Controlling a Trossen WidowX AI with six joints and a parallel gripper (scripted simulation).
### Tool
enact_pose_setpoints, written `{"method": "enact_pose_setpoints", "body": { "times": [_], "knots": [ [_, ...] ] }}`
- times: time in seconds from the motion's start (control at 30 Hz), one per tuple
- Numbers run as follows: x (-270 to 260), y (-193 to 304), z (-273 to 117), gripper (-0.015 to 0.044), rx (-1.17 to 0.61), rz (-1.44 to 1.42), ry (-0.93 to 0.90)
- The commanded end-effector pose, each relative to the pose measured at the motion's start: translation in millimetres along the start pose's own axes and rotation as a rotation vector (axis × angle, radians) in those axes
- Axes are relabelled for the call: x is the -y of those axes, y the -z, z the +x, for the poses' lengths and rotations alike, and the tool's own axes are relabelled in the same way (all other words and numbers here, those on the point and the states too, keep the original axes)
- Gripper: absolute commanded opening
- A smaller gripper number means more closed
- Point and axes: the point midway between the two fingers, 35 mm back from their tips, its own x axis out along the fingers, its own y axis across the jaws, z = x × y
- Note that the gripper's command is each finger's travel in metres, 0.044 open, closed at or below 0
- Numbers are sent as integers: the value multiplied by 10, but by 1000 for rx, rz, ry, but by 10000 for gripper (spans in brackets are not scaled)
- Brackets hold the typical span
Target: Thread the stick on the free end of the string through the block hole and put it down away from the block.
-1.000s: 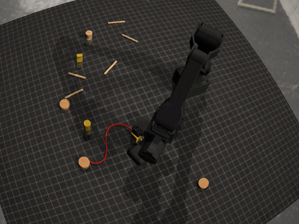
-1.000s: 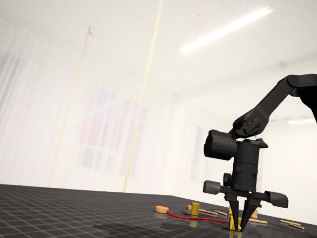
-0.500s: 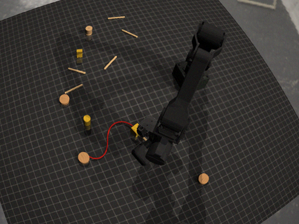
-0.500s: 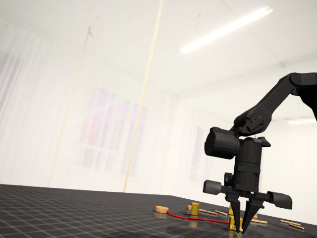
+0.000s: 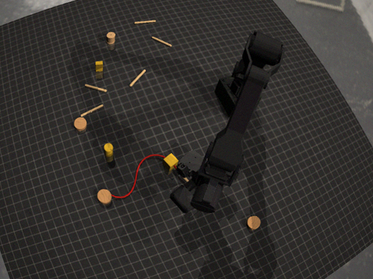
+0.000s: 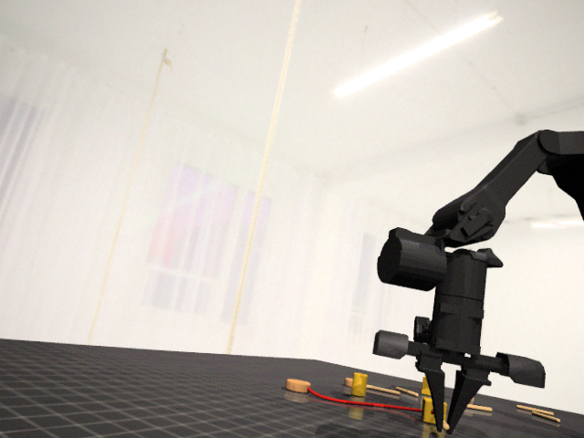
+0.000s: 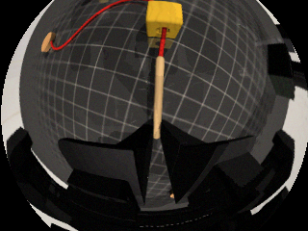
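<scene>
My gripper (image 5: pixel 188 183) (image 6: pixel 443 430) (image 7: pixel 156 123) is pinching the stick (image 5: pixel 186 179) (image 6: pixel 446 425) (image 7: pixel 159 91) at the end which is away from the string (image 5: pixel 136 177) (image 6: pixel 363 403) (image 7: pixel 87 26). The fingertips are low over the table (image 5: pixel 153 252) (image 6: pixel 141 396) (image 7: pixel 115 77); I cannot tell if they touch it. The stick is wholly outside the block (image 5: pixel 170 160) (image 6: pixel 432 411) (image 7: pixel 165 18), near it, on my gripper's side. A short red piece of string comes out of the hole and joins the stick. On the other side of the block, the string makes an S curve to its button (image 5: pixel 104 196) (image 6: pixel 297 385) (image 7: pixel 47 42). The block stands upright on the table, apart from my fingers.

In the top view, the yellow cylinder (image 5: pixel 108 148) (image 6: pixel 359 384) stands left of the block. Farther up and left of the block are five loose sticks (image 5: pixel 137 78), the small yellow block (image 5: pixel 98 65), the wooden cylinder (image 5: pixel 110 37) and one disc (image 5: pixel 80 123). Another disc (image 5: pixel 253 222) lies well apart, down and right of the block.
</scene>
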Motion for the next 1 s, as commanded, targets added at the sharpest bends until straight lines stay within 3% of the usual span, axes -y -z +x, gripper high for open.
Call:
{"method": "enact_pose_setpoints", "body": {
  "times": [0.0, 0.97],
  "knots": [
    [4, 59, 4, 0, 5, 3, 1],
    [4, 259, 86, 0, 5, -4, 26]
  ]
}}
